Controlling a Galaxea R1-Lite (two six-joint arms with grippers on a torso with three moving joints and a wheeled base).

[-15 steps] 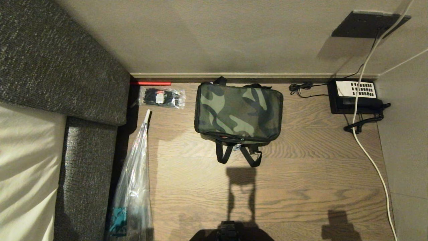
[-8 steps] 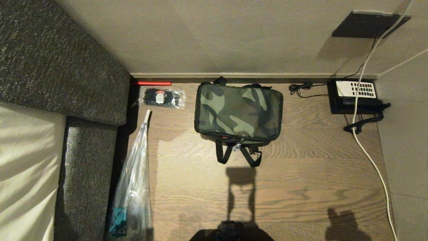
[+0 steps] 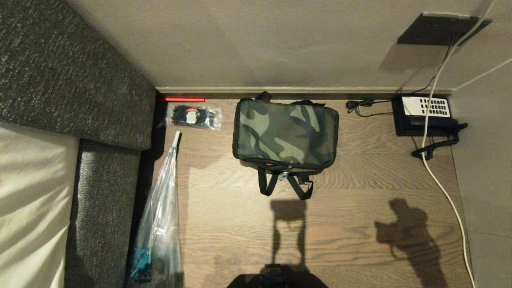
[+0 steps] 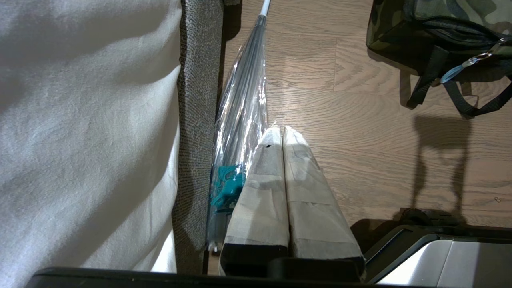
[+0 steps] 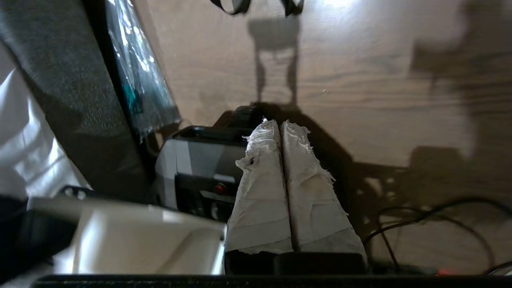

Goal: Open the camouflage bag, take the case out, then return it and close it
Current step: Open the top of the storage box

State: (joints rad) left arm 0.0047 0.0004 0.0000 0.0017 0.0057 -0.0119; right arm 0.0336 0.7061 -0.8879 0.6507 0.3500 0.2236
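Since the earlier frame only a shadow has shifted for us — the arm-shaped one at the lower right of the head view has grown and climbed up the wooden floor [image 3: 360, 224]. We see the camouflage bag [image 3: 285, 134] at upper centre against the skirting, lid down, straps trailing toward us; its contents are hidden. Our right gripper [image 5: 280, 124] hangs empty with its taped fingers pressed together, well short of the bag. Our left gripper [image 4: 279, 129] is likewise closed on nothing, beside the clear-wrapped umbrella [image 4: 244, 108] along the sofa [image 3: 80, 80].
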